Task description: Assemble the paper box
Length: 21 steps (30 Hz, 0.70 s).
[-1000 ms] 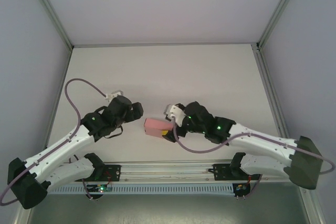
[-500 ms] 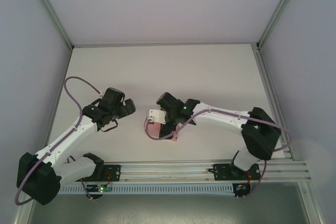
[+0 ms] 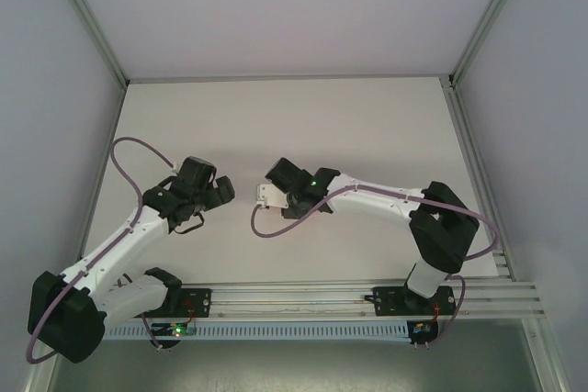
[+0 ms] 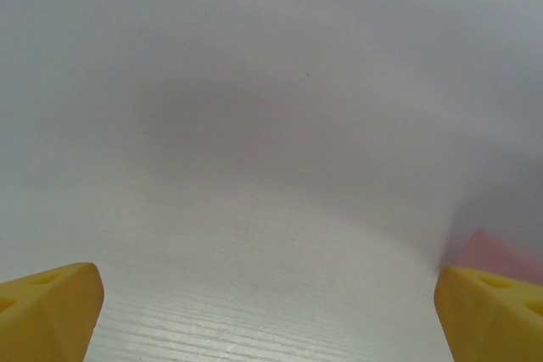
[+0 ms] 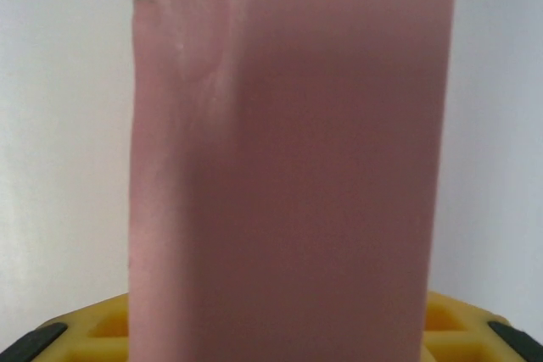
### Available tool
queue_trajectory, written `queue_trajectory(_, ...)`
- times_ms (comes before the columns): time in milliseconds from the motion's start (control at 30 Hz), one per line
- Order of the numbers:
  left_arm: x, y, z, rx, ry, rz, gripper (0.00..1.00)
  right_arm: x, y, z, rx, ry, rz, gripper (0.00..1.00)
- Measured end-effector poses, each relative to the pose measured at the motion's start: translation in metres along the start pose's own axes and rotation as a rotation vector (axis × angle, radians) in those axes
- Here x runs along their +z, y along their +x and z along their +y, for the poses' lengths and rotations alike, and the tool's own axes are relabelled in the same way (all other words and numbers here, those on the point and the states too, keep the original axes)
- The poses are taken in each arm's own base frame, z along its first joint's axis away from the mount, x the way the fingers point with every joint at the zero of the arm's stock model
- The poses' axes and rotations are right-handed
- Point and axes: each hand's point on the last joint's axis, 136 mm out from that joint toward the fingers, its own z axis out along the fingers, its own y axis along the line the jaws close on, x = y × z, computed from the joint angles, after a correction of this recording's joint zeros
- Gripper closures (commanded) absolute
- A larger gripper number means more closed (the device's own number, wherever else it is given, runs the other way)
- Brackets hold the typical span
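Read the right wrist view first. There the paper box (image 5: pixel 288 167) runs lengthwise from between the yellow fingers (image 5: pixel 81 328) of the right gripper (image 5: pixel 288 341) up to the top edge of the frame. Its pink face carries a shallow crease near the upper left corner. The box covers the inner faces of both fingers, but the gripper is clamped on the card.

In the top external view, the right arm's wrist (image 3: pixel 294 181) stands over that spot and hides the box beneath it.

Check the left wrist view next. The left gripper (image 4: pixel 271 320) has its jaws spread wide, with nothing between them but bare tabletop (image 4: pixel 271 125). A blurred pink patch (image 4: pixel 496 252) sits just above its right-hand fingertip, too soft to identify.

From above, you see the left gripper near the right arm's wrist, to its left and apart from it. A purple cable (image 3: pixel 262 225) loops just on the near side of that wrist. The base rail (image 3: pixel 294 298) lies well apart from it, nearer still.
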Motion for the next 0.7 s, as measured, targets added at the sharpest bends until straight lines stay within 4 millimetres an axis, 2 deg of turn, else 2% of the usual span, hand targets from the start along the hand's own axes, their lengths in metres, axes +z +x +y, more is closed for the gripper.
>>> queue_trajectory(67,-0.004,-0.004,0.001,0.002,0.002,-0.022,0.00,0.003,0.007,-0.014,-0.083,0.123,0.007,0.65)
queue_trajectory(200,-0.012,-0.009,0.003,0.001,0.009,-0.066,0.00,0.026,0.023,-0.028,-0.256,0.318,0.045,0.59)
queue_trajectory(300,-0.013,-0.008,0.009,0.000,-0.001,-0.082,0.00,0.038,0.016,-0.046,-0.341,0.449,0.054,0.59)
queue_trajectory(400,-0.011,-0.008,0.014,-0.005,-0.017,-0.090,0.00,0.046,0.015,-0.054,-0.380,0.528,0.044,0.56)
queue_trajectory(467,-0.011,-0.008,0.016,-0.007,-0.024,-0.092,0.00,0.047,0.017,-0.057,-0.378,0.547,0.038,0.40)
queue_trajectory(567,-0.011,-0.009,0.016,-0.009,-0.028,-0.094,0.00,0.048,0.019,-0.054,-0.377,0.530,0.039,0.07)
queue_trajectory(600,-0.011,-0.009,0.017,-0.009,-0.028,-0.094,0.00,0.048,0.020,-0.050,-0.370,0.510,0.034,0.02)
queue_trajectory(700,-0.011,-0.009,0.017,-0.013,-0.029,-0.095,0.00,0.039,0.024,-0.037,-0.335,0.421,0.013,0.02)
